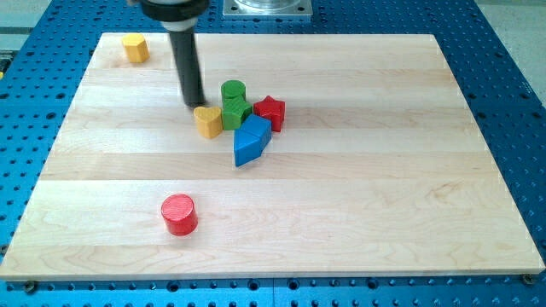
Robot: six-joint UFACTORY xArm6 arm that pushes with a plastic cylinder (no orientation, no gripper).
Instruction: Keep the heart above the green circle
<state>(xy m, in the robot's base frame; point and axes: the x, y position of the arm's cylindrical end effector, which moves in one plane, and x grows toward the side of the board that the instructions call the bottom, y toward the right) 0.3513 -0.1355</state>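
In the camera view, a pale wooden board (341, 213) lies on a blue table with rows of holes (512, 85). My tip (194, 104) is the bottom end of a straight dark rod. There are no fingers on it, so nothing opens or closes. It sits just above and left of the small yellow heart block (207, 121), very close to it. The heart is a little left of the middle of the frame. Its point seems to aim down and left, but I cannot tell for sure.

The round green circle block (233, 90) stands just up and right of the heart. A second green block (236, 112) sits under it, beside the heart. A red star block (270, 112) is to the right. A blue wedge block (252, 141) lies below them, its long side running from lower left to upper right. A red round block (179, 213) sits alone at the lower left. A yellow block (135, 48) sits at the upper left corner.
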